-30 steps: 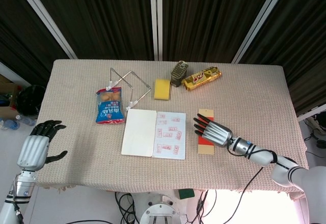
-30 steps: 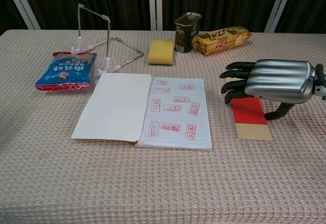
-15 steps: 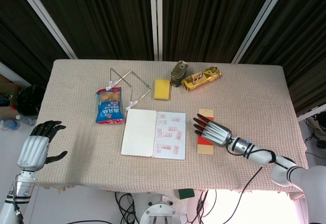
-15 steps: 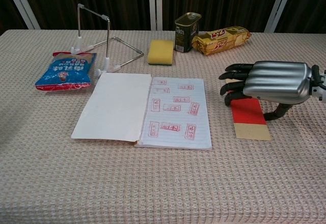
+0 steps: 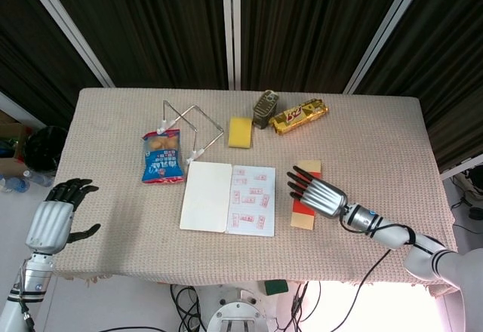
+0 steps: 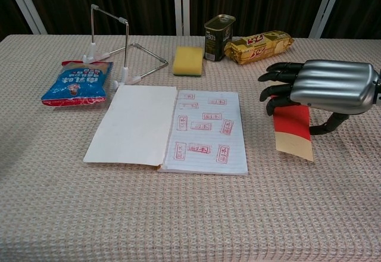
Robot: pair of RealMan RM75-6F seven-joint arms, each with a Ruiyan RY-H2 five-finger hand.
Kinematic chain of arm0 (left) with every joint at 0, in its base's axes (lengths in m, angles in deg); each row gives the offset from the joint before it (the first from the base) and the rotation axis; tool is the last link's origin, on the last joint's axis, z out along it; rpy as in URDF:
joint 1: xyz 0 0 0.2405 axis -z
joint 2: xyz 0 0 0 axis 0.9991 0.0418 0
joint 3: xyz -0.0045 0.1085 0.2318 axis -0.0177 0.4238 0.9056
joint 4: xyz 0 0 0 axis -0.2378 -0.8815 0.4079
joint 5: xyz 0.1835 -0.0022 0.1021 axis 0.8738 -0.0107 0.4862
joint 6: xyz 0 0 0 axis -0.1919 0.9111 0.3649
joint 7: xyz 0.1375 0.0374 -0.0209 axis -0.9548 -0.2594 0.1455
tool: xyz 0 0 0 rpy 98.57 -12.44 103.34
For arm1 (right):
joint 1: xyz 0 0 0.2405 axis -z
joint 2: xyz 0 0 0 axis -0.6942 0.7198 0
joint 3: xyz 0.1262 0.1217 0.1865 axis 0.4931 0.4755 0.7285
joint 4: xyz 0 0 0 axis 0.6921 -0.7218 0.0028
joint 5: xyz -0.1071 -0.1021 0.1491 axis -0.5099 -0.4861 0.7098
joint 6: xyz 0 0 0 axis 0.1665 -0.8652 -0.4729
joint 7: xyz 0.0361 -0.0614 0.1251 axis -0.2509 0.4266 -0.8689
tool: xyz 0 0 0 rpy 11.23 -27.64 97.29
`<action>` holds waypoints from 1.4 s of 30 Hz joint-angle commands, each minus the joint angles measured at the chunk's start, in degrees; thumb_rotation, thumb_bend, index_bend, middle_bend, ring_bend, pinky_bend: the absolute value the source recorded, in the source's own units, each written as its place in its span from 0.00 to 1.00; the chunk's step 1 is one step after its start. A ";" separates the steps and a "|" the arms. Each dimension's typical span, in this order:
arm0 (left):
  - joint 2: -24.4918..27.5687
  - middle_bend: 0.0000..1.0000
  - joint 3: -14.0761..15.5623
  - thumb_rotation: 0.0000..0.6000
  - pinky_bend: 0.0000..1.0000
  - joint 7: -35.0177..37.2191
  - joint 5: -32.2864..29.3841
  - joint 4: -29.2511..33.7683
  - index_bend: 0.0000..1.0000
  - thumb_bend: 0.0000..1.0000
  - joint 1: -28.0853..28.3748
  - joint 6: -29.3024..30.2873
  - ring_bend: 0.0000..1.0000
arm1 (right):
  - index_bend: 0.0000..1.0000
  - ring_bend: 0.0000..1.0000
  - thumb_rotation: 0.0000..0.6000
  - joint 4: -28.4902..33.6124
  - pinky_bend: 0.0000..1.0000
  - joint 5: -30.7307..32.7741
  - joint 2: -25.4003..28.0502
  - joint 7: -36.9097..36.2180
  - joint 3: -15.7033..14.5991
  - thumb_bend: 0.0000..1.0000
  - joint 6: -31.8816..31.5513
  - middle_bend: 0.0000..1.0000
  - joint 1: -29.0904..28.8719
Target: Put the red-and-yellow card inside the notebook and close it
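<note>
Head view
Notebook: lies open on the table, blank page on the left, stamped page on the right.
Card: lies just right of the notebook, mostly under the right hand; one yellow end shows past the fingertips, the red part beside the palm.
Right hand: held over the card, fingers extended toward the notebook; this view does not show whether it grips.
Left hand: off the table's left edge, fingers apart, holding nothing.

Chest view
Card: its far end appears lifted under the right hand, its near yellow end low at the cloth; the tilt suggests a pinch between fingers and thumb.
Step in hand: lift and carry the card to the notebook.
Method: secure the pinch before moving; clear the near edge off the cloth; travel left, low and level.
Placement: lay the card flat on the stamped page, fully inside its edges, near the spine.
Caution: dragging the card may snag the weave or shift the notebook.
Next need: the left hand is best placed to fold the blank page over.
</note>
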 commanded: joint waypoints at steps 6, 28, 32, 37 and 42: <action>0.23 0.21 -0.06 1.00 0.21 -0.59 0.38 0.76 0.28 0.04 0.20 -0.01 0.16 | 0.39 0.01 1.00 9.63 0.00 0.57 0.47 6.19 4.61 0.26 0.32 0.17 -2.28; -0.34 0.21 0.74 1.00 0.21 0.96 0.62 -0.86 0.28 0.04 -1.01 1.08 0.16 | 0.32 0.00 1.00 16.88 0.00 13.58 -10.56 24.54 13.44 0.26 18.53 0.13 -8.37; -0.39 0.21 0.77 1.00 0.21 1.19 0.56 -1.12 0.28 0.04 -1.12 1.12 0.16 | 0.30 0.00 1.00 16.01 0.00 14.19 -10.92 25.18 13.43 0.26 19.07 0.13 -8.68; -0.36 0.21 0.72 1.00 0.21 1.34 0.56 -1.28 0.28 0.04 -1.12 1.10 0.16 | 0.28 0.00 1.00 14.98 0.00 13.10 -11.00 24.97 12.94 0.26 18.34 0.12 -9.16; -0.37 0.21 0.76 1.00 0.21 1.33 0.64 -1.29 0.28 0.04 -1.18 1.13 0.16 | 0.17 0.00 1.00 12.87 0.00 11.04 -11.18 24.27 12.15 0.26 16.65 0.08 -9.59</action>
